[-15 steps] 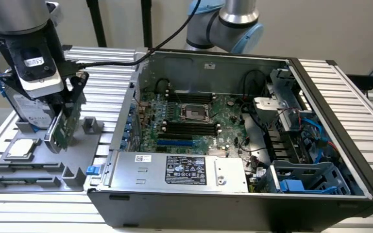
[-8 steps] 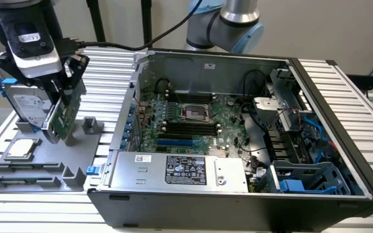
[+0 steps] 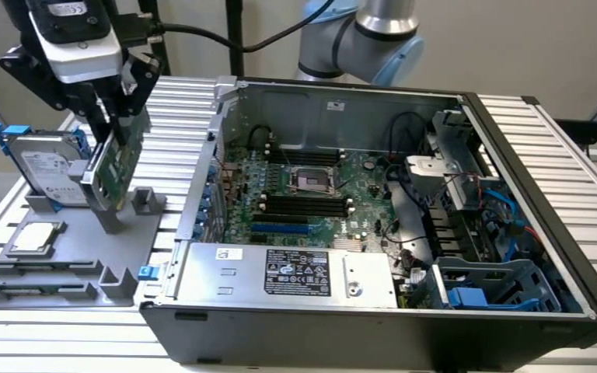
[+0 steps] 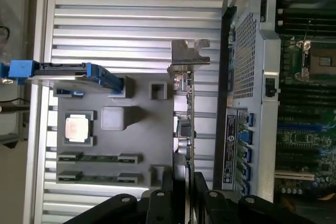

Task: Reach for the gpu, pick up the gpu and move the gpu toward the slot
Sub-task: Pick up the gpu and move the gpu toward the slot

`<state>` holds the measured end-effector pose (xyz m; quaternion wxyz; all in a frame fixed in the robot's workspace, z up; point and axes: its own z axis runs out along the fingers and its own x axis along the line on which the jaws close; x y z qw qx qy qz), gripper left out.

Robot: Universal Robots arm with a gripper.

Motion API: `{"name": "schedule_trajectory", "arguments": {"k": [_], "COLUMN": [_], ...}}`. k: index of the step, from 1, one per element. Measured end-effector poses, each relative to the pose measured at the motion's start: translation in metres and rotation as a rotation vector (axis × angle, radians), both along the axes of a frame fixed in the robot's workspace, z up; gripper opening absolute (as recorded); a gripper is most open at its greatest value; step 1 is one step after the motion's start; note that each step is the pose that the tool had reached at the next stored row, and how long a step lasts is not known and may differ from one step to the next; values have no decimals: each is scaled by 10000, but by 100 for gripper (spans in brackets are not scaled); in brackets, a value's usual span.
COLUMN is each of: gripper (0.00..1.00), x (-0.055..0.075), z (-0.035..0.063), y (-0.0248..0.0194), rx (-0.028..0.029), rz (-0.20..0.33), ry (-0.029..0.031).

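Note:
My gripper (image 3: 118, 124) hangs over the grey fixture (image 3: 81, 252) at the exterior view's left, shut on the top edge of the gpu (image 3: 114, 167). The green card stands on edge, slightly tilted, with its lower end at the fixture's upright post (image 3: 112, 219); whether it touches I cannot tell. In the wrist view the gpu (image 4: 187, 114) appears edge-on with its silver bracket (image 4: 189, 56) at the far end, and my fingers (image 4: 169, 192) flank it on both sides of the gripper (image 4: 184, 184). The blue slot (image 3: 277, 229) lies on the motherboard inside the open case.
A silver hard drive with blue rails (image 3: 40, 167) stands in the fixture beside the card, and a square chip (image 3: 34, 237) and memory sticks (image 4: 97, 158) lie in it. The open computer case (image 3: 277, 326) has its wall (image 3: 207, 179) between fixture and motherboard (image 3: 309, 194).

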<state>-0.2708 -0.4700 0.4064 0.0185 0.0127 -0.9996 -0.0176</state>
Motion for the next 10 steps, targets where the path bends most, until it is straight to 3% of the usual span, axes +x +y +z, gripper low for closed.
{"name": "schedule_trajectory", "arguments": {"k": [5, 10], "gripper": [27, 27], "x": [221, 447], "z": [218, 312], "y": [-1, -2], "rx": [33, 57], "rz": [13, 13], "ry": [55, 171]}}
